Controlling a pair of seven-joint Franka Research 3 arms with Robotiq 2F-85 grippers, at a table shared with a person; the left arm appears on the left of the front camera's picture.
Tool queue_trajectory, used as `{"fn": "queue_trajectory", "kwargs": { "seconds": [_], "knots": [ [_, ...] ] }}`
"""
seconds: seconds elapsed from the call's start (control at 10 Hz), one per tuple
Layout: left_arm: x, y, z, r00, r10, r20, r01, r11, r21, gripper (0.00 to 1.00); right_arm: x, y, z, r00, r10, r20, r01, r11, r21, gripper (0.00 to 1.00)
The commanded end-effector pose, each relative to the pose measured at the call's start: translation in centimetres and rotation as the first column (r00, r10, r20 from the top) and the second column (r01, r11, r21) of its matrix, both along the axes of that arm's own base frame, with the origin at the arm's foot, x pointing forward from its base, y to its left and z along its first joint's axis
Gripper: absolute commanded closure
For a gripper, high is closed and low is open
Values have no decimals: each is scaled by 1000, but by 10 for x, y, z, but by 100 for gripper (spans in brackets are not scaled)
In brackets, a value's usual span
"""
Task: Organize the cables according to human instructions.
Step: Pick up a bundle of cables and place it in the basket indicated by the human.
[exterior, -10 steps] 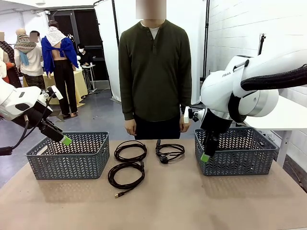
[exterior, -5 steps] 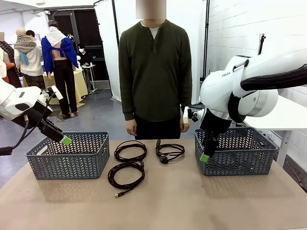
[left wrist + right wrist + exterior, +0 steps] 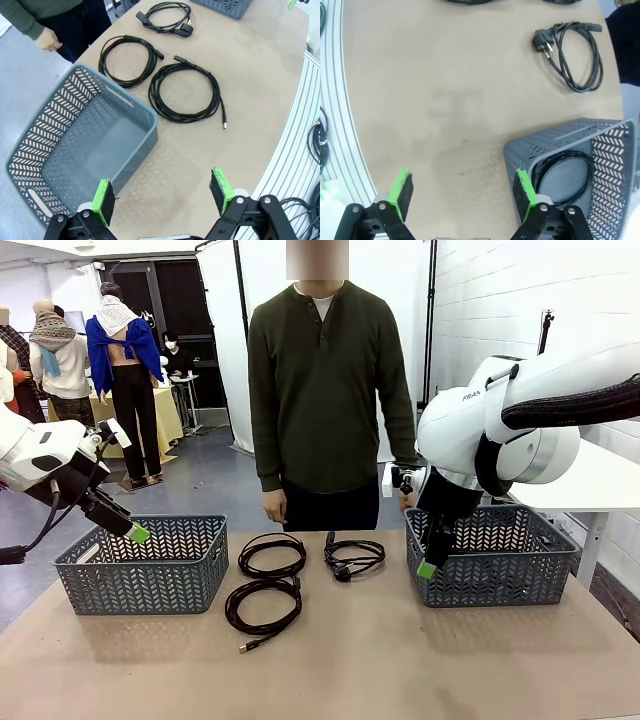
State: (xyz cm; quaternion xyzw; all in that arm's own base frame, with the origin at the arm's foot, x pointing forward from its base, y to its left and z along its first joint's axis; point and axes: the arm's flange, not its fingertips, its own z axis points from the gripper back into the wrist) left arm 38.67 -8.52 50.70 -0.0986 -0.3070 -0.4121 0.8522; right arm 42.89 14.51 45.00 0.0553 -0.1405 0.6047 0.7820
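3 cables point(image 3: 229, 610) are being supported by the counter point(image 3: 350, 670) between 2 baskets point(image 3: 140, 585), 1 cable point(image 3: 540, 176) inside the right basket point(image 3: 545, 145). Jaws of left gripper point(image 3: 162, 190) and right gripper point(image 3: 462, 192) are being held wide open, empty.

The tan table point(image 3: 340, 670) carries two grey baskets point(image 3: 140, 585) and three coiled cables point(image 3: 343, 574).

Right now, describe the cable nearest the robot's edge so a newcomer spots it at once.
Look at the brown table, in the gap between the left basket and the right basket. The front coil lies closest to the robot's edge, just before a second round coil. Unlike that one and the power cord with its chunky plug, its slim metal-tipped end pokes out toward the robot.
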Motion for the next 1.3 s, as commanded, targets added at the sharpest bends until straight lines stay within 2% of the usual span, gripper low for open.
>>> {"fn": "queue_trajectory", "kwargs": {
  "seconds": [0.0, 1.2],
  "knots": [
    [2, 1, -1, 1000, 2, 0, -2, 1000, -16, 0, 2, -1, 0, 1000, 19, -6, -19, 1000, 4, 0],
    [2, 1, -1, 1000, 2, 0, -2, 1000, -16, 0, 2, -1, 0, 1000, 19, -6, -19, 1000, 4, 0]
  ]
}}
